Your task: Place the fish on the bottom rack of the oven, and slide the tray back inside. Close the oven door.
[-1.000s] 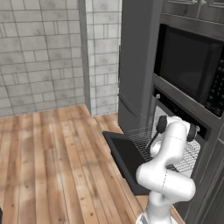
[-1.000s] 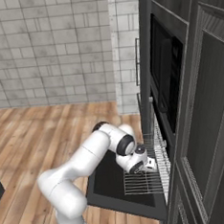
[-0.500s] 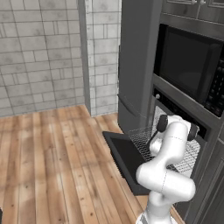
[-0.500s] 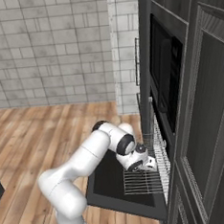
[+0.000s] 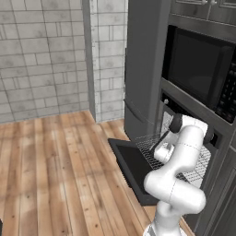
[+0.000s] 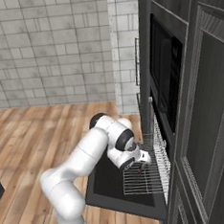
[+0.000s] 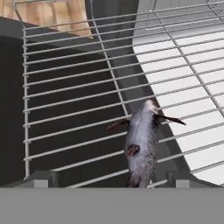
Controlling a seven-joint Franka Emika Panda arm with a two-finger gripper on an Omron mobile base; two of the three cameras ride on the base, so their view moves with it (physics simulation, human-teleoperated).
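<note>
On pulled-out bottom rack (image 7: 70,94): fish (image 7: 142,146), w/ pincer (image 7: 107,178) agape.

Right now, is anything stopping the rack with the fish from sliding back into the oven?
Nothing visible blocks it. The fish lies on the pulled-out bottom rack above the open oven door; the gripper, jaws open, hovers just over it.

A rendered domestic kitchen is shown, as indicated by a built-in oven (image 5: 184,133) with its door (image 5: 133,168) lowered, a microwave (image 5: 203,76) mounted above, dark cabinetry (image 6: 206,125), grey tiled walls (image 5: 41,60) and wood flooring (image 5: 55,175).
</note>
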